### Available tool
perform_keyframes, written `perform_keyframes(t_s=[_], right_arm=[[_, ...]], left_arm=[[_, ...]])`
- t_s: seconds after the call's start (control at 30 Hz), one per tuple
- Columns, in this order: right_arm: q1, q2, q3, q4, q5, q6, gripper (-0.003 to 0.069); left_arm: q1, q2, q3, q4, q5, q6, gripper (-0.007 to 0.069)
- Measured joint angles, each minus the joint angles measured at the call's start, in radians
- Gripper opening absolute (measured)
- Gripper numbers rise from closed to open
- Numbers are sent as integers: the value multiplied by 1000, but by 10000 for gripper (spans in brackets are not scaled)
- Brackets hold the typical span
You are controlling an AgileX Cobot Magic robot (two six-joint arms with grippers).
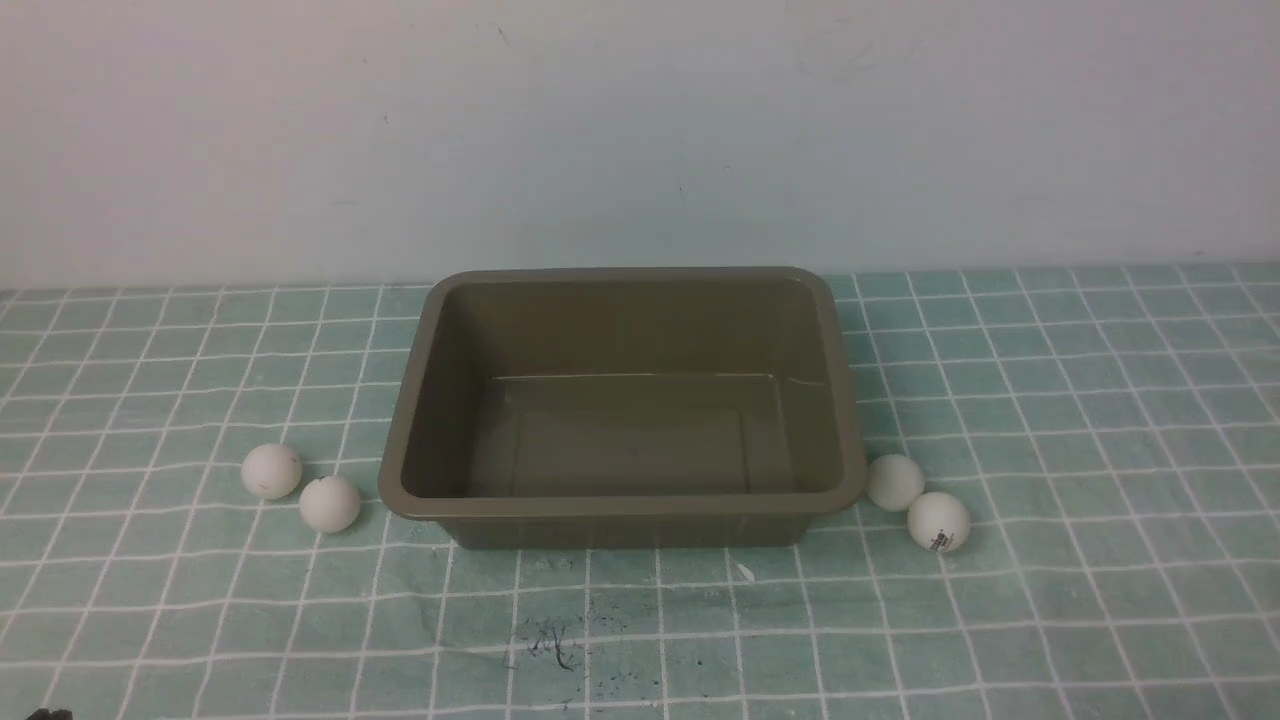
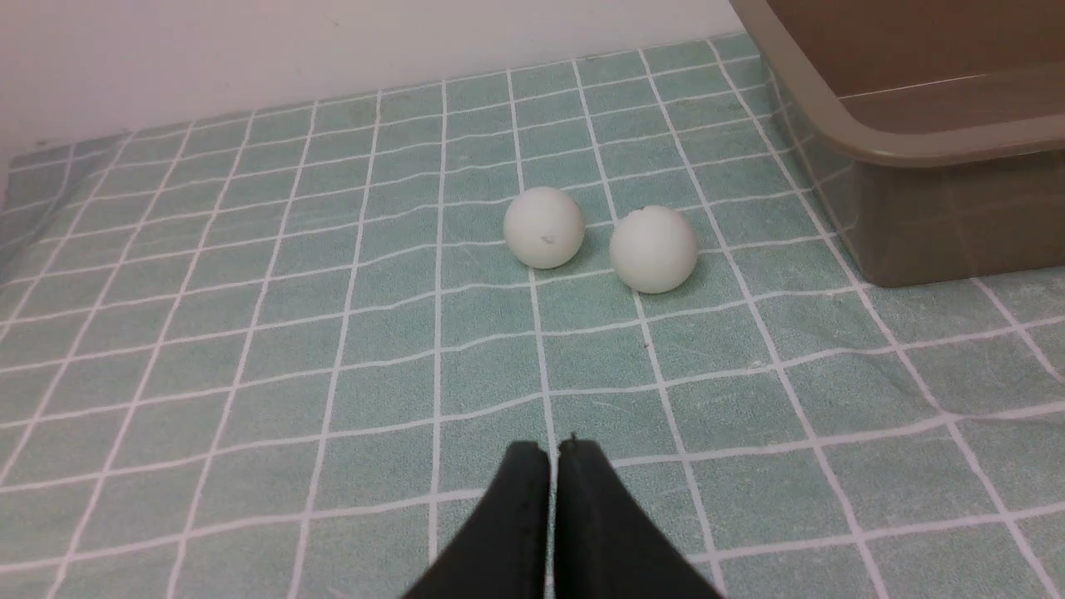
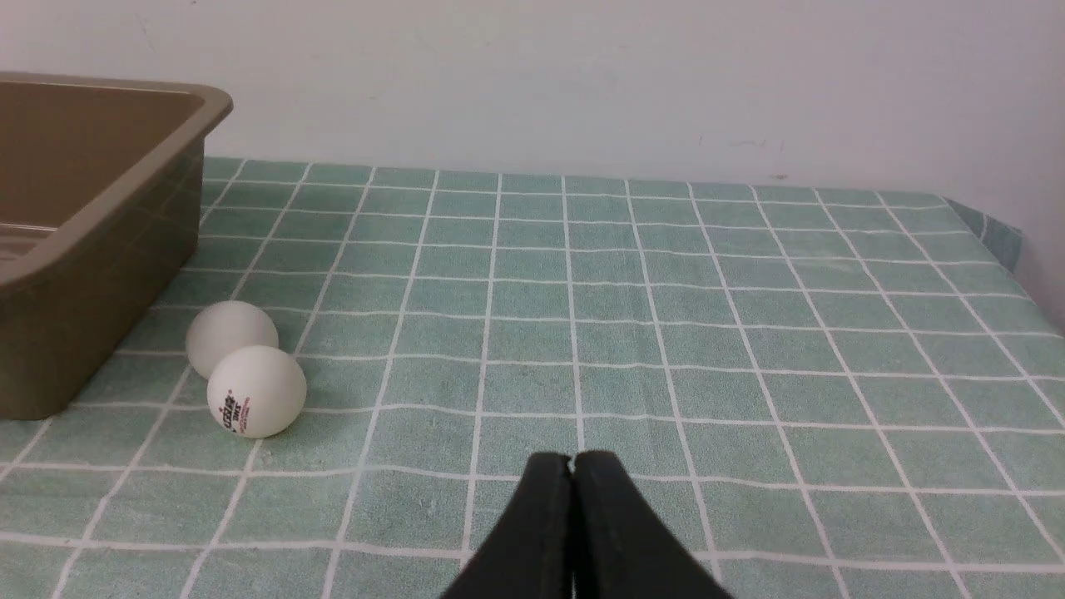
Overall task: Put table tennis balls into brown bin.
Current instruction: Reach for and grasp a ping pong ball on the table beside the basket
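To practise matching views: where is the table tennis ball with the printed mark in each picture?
Front view: printed ball, right of the brown bin's near right corner.
Left wrist view: not in it.
Right wrist view: printed ball beside a plain ball, by the brown bin.
Shared landmark: the brown bin.

- A table is covered by a mint-green tablecloth (image 1: 1050, 400) with a white grid. The cloth is slightly wrinkled, with dark scuff marks (image 1: 550, 640) towards the front.
- The brown bin (image 1: 620, 506) stands on the cloth at the middle, open side up.
- On the robot's left of the bin lie two white table tennis balls. The outer left ball (image 1: 271, 471) and inner left ball (image 1: 329, 503) are just apart, the inner one near the bin's front corner.
- On the right, a plain ball (image 1: 895, 482) lies just beside the bin's front corner. A printed ball (image 1: 938, 521) with a dark mark lies close against it; contact is unclear.
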Motion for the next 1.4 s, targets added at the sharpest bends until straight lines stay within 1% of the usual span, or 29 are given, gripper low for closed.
perform_keyframes(t_s=[0.87, 0.97, 1.07, 1.1, 1.17, 1.27, 1.33, 1.4], right_arm=[[0, 0, 0, 0, 0, 0, -13], [0, 0, 0, 0, 0, 0, -13], [0, 0, 0, 0, 0, 0, -13], [0, 0, 0, 0, 0, 0, -13], [0, 0, 0, -4, 0, 0, -13], [0, 0, 0, -8, 0, -1, -13], [0, 0, 0, -6, -7, 0, -13], [1, 0, 5, 29, -52, 14, -13]], left_arm=[[0, 0, 0, 2, 0, 1, -5], [0, 0, 0, -12, -14, -3, -5], [0, 0, 2, -131, -98, -65, -5], [0, 0, 2, -204, -144, -103, -5], [0, 0, 2, -304, -216, -149, -5], [0, 0, 2, -388, -296, -166, -5], [0, 0, 2, -458, -401, -171, -5], [0, 0, 2, -499, -513, -183, -5]])
